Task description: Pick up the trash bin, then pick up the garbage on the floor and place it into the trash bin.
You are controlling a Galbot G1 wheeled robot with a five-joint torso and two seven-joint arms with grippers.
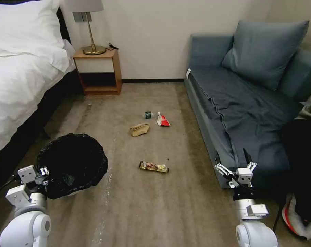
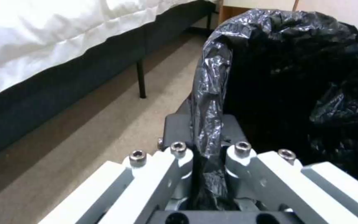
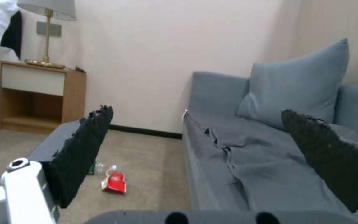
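Bedroom carpet, litter between bed and sofa

White bed left, blue sofa right, nightstand against the wall. The trash bin sits beside the bed, its bag-lined rim clamped in the left end effector. The right end effector hangs spread wide by the sofa. On the carpet: tan paper bag, gold wrapper, red packet, small bottle.
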